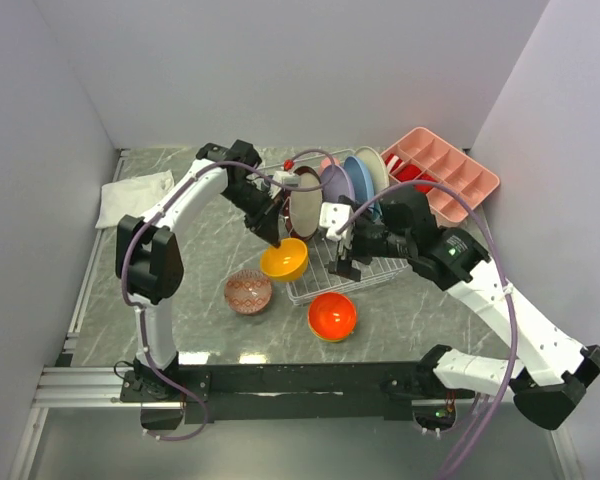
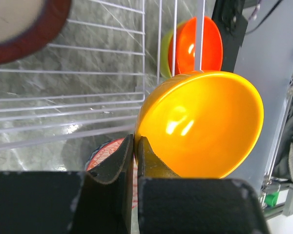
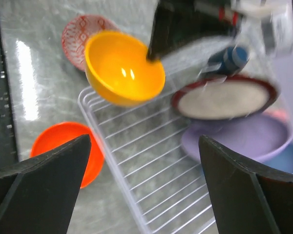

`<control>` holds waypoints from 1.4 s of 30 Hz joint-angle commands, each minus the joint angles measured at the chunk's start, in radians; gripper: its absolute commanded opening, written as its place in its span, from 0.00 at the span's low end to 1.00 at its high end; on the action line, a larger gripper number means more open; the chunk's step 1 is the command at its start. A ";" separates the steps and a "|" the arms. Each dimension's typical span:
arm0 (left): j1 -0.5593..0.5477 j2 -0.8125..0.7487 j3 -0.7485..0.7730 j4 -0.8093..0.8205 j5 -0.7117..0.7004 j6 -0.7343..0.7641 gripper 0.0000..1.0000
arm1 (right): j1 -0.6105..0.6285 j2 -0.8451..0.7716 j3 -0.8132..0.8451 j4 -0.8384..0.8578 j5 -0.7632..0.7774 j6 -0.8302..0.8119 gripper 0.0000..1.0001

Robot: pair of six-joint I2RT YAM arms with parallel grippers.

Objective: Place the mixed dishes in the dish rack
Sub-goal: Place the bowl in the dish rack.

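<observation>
**Yellow bowl pinched at the rack's corner: lift over the wall, then hand over**

Nearest the arm bases in the overhead view, the red-orange bowl [image 1: 332, 315] sat on the table at six o'clock from the dish rack [image 2: 88, 112], just outside its near wall. The patterned pink bowl [image 1: 248, 292] lay at about eight o'clock, a little apart from the rack.

Just beyond them, the left gripper [image 2: 135, 146] was clamped on the rim of the orange-yellow bowl [image 2: 205, 126], its fingers nearly together with only the thin wall between them. The bowl hung tilted at the rack's near-left corner and appeared to be off the table.

The right gripper [image 3: 142, 146] hovered over the rack's open near half with its jaws spread wide and nothing in them.

Farther back, the dark-red-rimmed plate [image 1: 305, 203], lavender plate [image 1: 337, 183], blue plate [image 1: 357, 178] and cream plate [image 1: 372, 165] stood on edge in the rack. The pink tray [image 1: 450, 175] lay at two o'clock and the white cloth [image 1: 135, 197] at ten.

The step in hand looked to be passing this bowl to the right gripper. A rim pinch that slim would likely let the bowl swing, so the move called for slow travel. The bowl's underside should clear the raised wire wall before moving toward three o'clock, and it should meet the right gripper's open jaws. It needed to stay short of the dark-red-rimmed plate and within reach of the right arm's fingers. Letting go was best left until the right gripper held the bowl.
</observation>
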 commanded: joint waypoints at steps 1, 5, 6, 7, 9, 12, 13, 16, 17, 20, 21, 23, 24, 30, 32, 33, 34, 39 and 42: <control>-0.018 -0.013 0.069 -0.012 0.021 -0.099 0.01 | 0.065 0.014 -0.025 0.125 0.078 -0.174 0.96; -0.038 -0.002 0.075 -0.005 -0.001 -0.113 0.01 | 0.125 0.045 0.002 0.103 0.085 -0.268 0.88; -0.038 -0.001 0.072 -0.004 0.004 -0.114 0.01 | 0.134 0.048 0.005 0.089 0.074 -0.334 0.87; -0.038 0.001 0.075 -0.013 0.009 -0.107 0.01 | 0.157 0.050 0.007 0.064 0.074 -0.366 0.85; -0.038 0.002 0.075 -0.021 0.006 -0.102 0.01 | 0.162 0.079 0.024 0.037 0.062 -0.428 0.83; -0.038 0.005 0.072 -0.011 -0.005 -0.116 0.01 | 0.162 0.140 0.090 -0.076 0.033 -0.481 0.73; -0.036 0.007 0.073 -0.008 -0.008 -0.118 0.01 | 0.162 0.154 0.123 -0.098 0.017 -0.491 0.72; -0.036 0.010 0.076 -0.010 -0.022 -0.122 0.01 | 0.162 0.206 0.174 -0.190 -0.023 -0.520 0.71; -0.038 0.011 0.079 -0.013 -0.022 -0.116 0.01 | 0.163 0.232 0.182 -0.210 -0.026 -0.526 0.71; -0.038 0.007 0.084 -0.013 -0.024 -0.121 0.01 | 0.171 0.251 0.177 -0.224 -0.014 -0.546 0.70; -0.038 0.008 0.087 -0.011 -0.025 -0.121 0.01 | 0.177 0.260 0.176 -0.226 -0.012 -0.554 0.70; -0.038 0.008 0.087 -0.010 -0.025 -0.122 0.01 | 0.186 0.272 0.185 -0.235 -0.018 -0.554 0.70; -0.038 0.010 0.090 -0.010 -0.025 -0.122 0.01 | 0.195 0.277 0.188 -0.238 -0.014 -0.551 0.70; -0.036 -0.016 0.083 0.050 -0.072 -0.182 0.01 | 0.202 0.269 0.133 -0.101 0.026 -0.346 0.68; -0.038 -0.030 0.069 0.099 -0.115 -0.211 0.01 | 0.180 0.216 0.088 -0.013 0.048 -0.184 0.70; -0.036 -0.032 0.056 0.110 -0.125 -0.220 0.01 | 0.173 0.196 0.041 0.071 0.054 -0.128 0.72; -0.038 -0.029 0.053 0.128 -0.131 -0.226 0.01 | 0.159 0.171 0.019 0.116 0.068 -0.068 0.76; -0.038 -0.070 -0.017 0.263 -0.168 -0.332 0.01 | 0.101 0.116 -0.027 0.263 0.149 0.300 0.79; -0.039 -0.094 -0.045 0.350 -0.197 -0.392 0.01 | 0.030 0.114 -0.024 0.302 0.166 0.469 0.77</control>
